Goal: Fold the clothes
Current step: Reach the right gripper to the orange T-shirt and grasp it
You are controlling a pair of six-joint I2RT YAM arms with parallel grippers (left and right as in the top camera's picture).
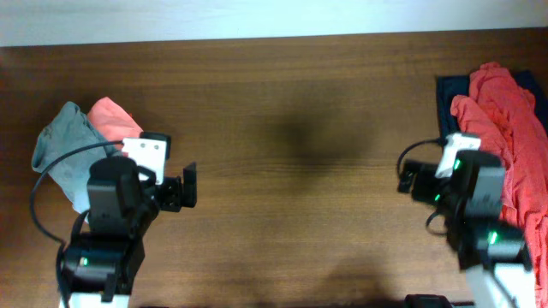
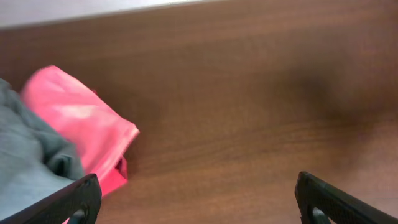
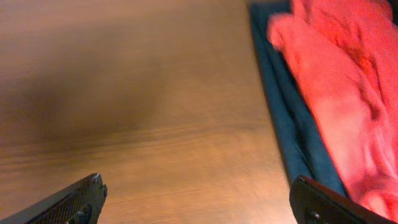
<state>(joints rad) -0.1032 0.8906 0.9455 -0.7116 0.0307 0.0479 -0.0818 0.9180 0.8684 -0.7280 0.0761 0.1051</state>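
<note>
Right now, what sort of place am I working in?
Likely a robot test bench, not a home: a dark-brown wooden table, a black left arm and right arm at its near edge, and clothing piles: coral-orange heap on navy cloth right, grey-teal garment left.

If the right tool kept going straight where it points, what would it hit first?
Probably the bare brown wooden table; the coral-orange and navy fabric pile lies off to one side of the right tool.

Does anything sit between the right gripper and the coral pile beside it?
Yes, some navy cloth does. Otherwise only bare table lies between the open right gripper and the coral garment; the navy piece under it edges out on the gripper's side.
</note>
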